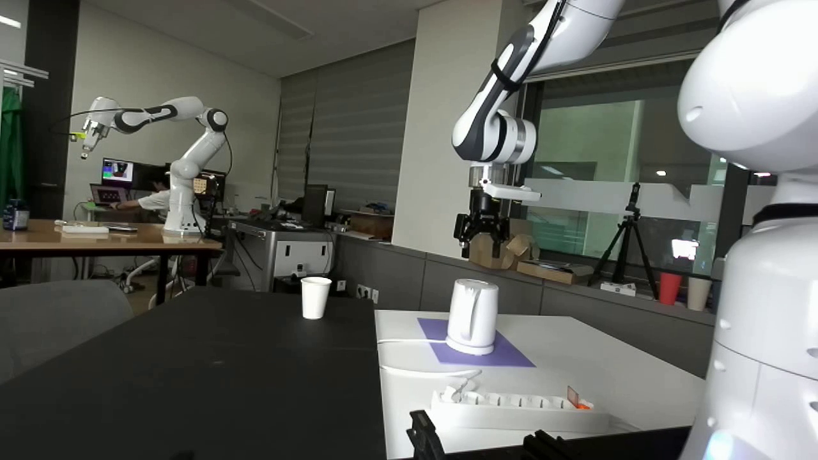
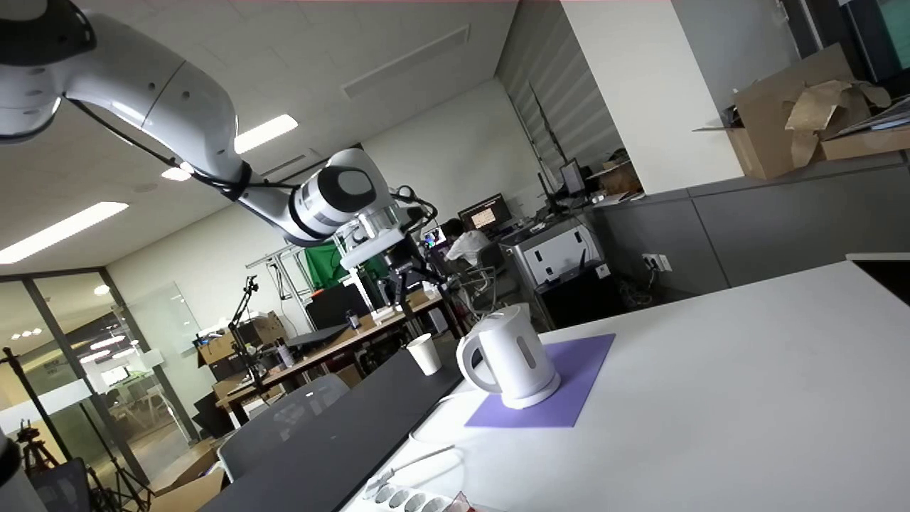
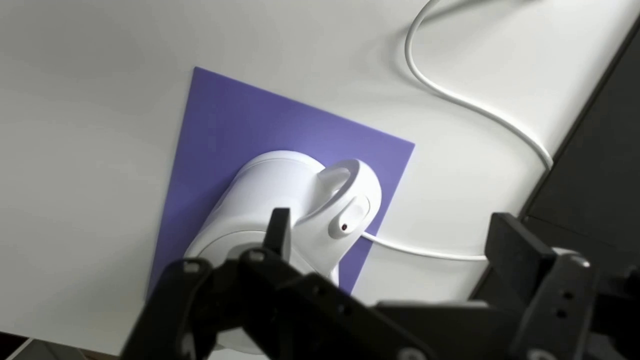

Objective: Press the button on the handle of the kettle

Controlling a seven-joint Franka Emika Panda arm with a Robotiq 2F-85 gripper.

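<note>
The white kettle stands upright on its base on a purple sheet, seen in both exterior views (image 1: 489, 319) (image 2: 527, 364) and from above in the wrist view (image 3: 272, 192). Its handle (image 2: 469, 360) faces the black table side. The button (image 3: 352, 214) on top of the handle shows in the wrist view, with a small dark dot at one end. My gripper (image 1: 480, 248) is open and empty, in the air above the kettle and apart from it. In the wrist view the handle and button appear between the fingers (image 3: 392, 225), nearer the left finger, which covers part of the lid.
The purple sheet (image 3: 235, 115) lies on the white table (image 2: 675, 398). A white cable (image 3: 470, 102) and a power strip (image 1: 521, 415) lie on the same table. A black table (image 1: 211, 370) adjoins it and bears a white paper cup (image 1: 315, 298).
</note>
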